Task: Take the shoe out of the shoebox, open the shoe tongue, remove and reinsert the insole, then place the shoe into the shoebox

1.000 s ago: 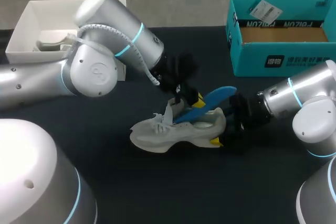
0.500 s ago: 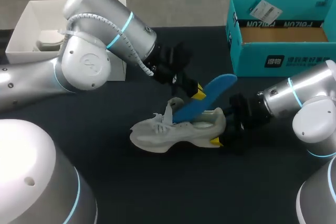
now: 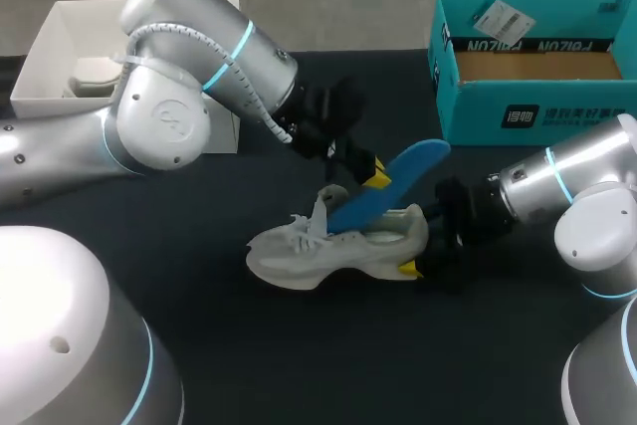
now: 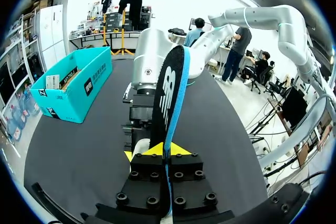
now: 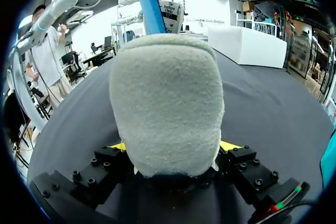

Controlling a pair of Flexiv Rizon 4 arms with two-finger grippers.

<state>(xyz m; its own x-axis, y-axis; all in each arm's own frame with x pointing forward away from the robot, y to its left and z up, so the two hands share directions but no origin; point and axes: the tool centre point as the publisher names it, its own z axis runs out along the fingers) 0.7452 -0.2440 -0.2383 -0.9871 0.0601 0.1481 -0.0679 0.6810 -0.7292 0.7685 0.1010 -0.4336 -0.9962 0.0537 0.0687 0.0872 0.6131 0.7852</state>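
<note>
Your left gripper [image 3: 370, 174] is clamped on the blue insole [image 3: 403, 176]. Over the last second it has drawn the insole up to a steeper slant, with the low end still in the shoe [image 3: 328, 246], so removal looks only partly done. Little differs from half a second ago. Your right gripper [image 3: 418, 242] grips the shoe's heel on the table, near the teal shoebox [image 3: 537, 111].

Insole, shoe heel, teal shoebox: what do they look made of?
insole: probably thin foam, one face matte blue, the other black and cloth-like with print; the edge looks slim.
shoe heel: pale grey textile with a fuzzy nap, maybe knit or fleece.
shoebox: cardboard, teal printed outside and on the inner walls, bare brown at the bottom.
</note>
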